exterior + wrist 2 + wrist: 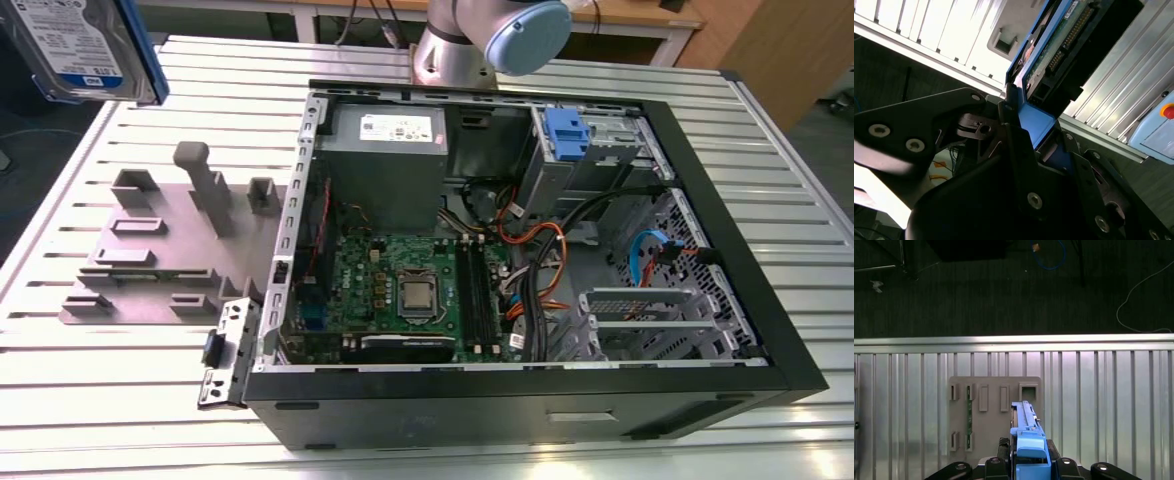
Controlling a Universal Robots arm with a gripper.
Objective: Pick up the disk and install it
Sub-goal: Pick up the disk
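The disk (78,48), silver-grey with a white and blue label and a blue bracket, hangs in the air at the exterior view's upper left, above the table's far corner. In the first wrist view I look along its blue-framed edge (1026,427), which stands upright over the grey fixture plate (994,412). My gripper (1027,462) is shut on the disk's bracket end. In the second wrist view the black fingers (1014,125) clamp the blue bracket, and the disk's circuit-board side (1056,52) extends away from them.
An open computer case (787,330) lies on the slatted metal table (107,400), with motherboard, cables and a drive bay with a blue latch (567,135). The grey fixture plate (147,250) with upright pegs sits beside the case. The arm's base (481,40) stands behind.
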